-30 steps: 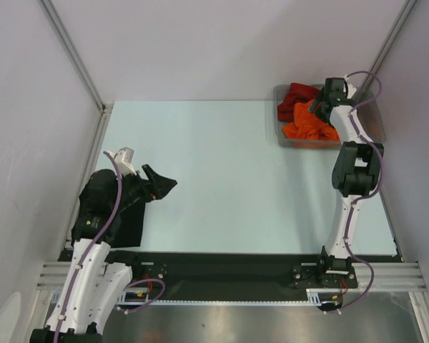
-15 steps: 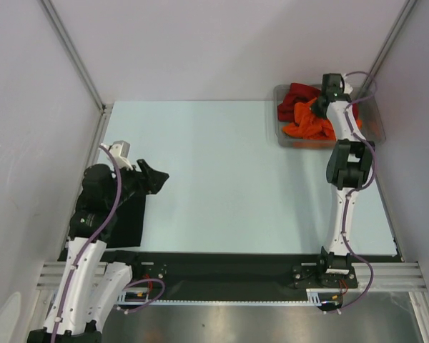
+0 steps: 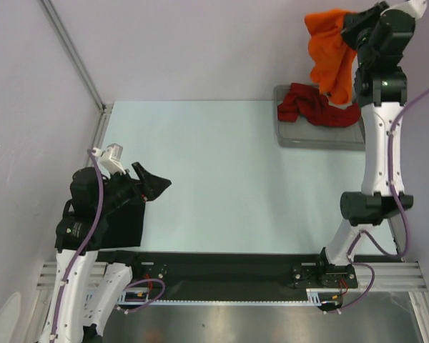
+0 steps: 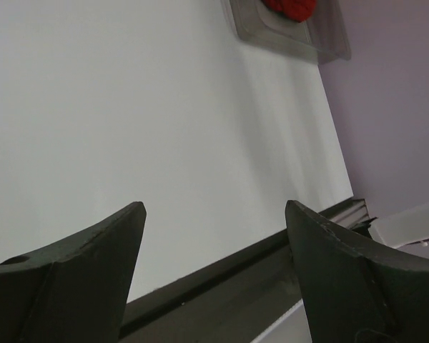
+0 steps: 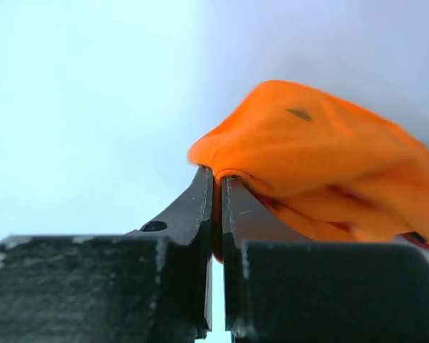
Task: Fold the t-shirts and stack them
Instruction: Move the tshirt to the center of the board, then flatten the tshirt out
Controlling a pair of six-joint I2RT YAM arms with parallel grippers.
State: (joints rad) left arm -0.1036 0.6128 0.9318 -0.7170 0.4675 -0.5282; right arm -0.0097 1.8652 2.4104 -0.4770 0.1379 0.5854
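High above the tray, my right gripper [image 3: 349,23] [image 5: 216,176] is shut on a fold of the bright orange t-shirt [image 3: 329,51] [image 5: 322,153], which hangs bunched below it. The dark red t-shirt [image 3: 313,106] [image 4: 290,6] lies crumpled in the clear grey tray [image 3: 322,141] [image 4: 280,41] at the back right. The black t-shirt [image 3: 123,223] lies at the table's near left, partly under my left arm. My left gripper [image 3: 151,183] [image 4: 214,209] hovers over bare table, open, with nothing between its fingers.
White walls close in the table on the left, back and right, with a metal post [image 3: 71,53] at the back left corner. A black strip [image 3: 229,263] runs along the near edge by the arm bases.
My right gripper closed on the orange t-shirt in the tray and lifted it high out of it. The left arm drew back slightly towards its base.
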